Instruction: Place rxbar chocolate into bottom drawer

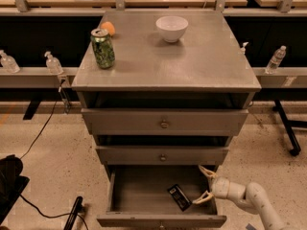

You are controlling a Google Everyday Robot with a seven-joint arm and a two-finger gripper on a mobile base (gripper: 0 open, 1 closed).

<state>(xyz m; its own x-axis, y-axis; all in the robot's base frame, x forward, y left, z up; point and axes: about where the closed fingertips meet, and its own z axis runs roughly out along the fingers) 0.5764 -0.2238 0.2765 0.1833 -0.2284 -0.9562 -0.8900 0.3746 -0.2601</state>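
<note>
— Camera view, nearest first: gripper (197,185)?
— At the right end of the pulled-out bottom drawer (111,190), spread wide, holding nothing.
— And rxbar chocolate (179,197)?
— Just left of the lower fingertip, flat on the drawer floor; likely delivered, hence the slack grip.
— Beyond?
— Far above: green can (102,48), white bowl (171,28), off-task.

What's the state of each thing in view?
Bottom drawer, pulled open.
Snack bar, lying flat in the bottom drawer.
Gripper, open, at the drawer's right side beside the bar.
Middle drawer, shut.
Top drawer, shut.
Can, upright.
Bowl, upright.
</note>
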